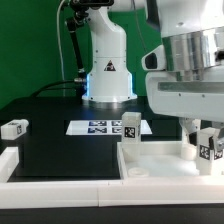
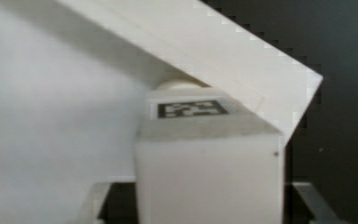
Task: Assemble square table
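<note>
The white square tabletop lies at the front, toward the exterior view's right, with its raised rim up. One stubby white leg stands upright at its far left corner. My gripper is over the tabletop's right end, shut on a second tagged leg that it holds upright against the corner. In the wrist view this leg fills the space between my fingers, its tag facing the camera, with the tabletop's corner rim just behind it. A third leg lies on the black table at the left.
The marker board lies flat in the middle, in front of the robot base. White border rails run along the front and left edges of the black table.
</note>
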Robot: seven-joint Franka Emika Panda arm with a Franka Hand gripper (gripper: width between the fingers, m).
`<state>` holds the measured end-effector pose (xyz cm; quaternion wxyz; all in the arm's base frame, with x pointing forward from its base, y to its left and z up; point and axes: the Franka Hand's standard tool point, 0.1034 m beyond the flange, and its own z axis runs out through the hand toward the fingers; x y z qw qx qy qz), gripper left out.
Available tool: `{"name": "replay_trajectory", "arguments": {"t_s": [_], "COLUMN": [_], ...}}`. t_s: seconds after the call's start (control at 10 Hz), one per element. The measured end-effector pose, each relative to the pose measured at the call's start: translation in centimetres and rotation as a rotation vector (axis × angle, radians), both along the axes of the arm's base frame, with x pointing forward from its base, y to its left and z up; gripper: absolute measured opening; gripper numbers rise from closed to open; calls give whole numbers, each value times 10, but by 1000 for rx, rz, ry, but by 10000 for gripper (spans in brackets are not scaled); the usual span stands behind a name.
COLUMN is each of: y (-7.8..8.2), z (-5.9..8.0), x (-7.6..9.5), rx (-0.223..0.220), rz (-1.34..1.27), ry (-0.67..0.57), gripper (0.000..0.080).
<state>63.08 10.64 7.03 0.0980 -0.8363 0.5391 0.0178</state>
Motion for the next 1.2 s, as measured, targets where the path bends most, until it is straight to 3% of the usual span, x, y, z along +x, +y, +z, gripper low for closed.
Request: {"name": "replay_trajectory", "arguments": {"t_s": [0.2, 0.6, 1.2], "y": [1, 1, 1], "z": [-1, 0, -2], "x": [-2, -3, -4], "rx": [64, 121, 130], "rz": [-206, -545, -646], "ry": [38, 109, 140], "gripper": [294, 294, 294]}}
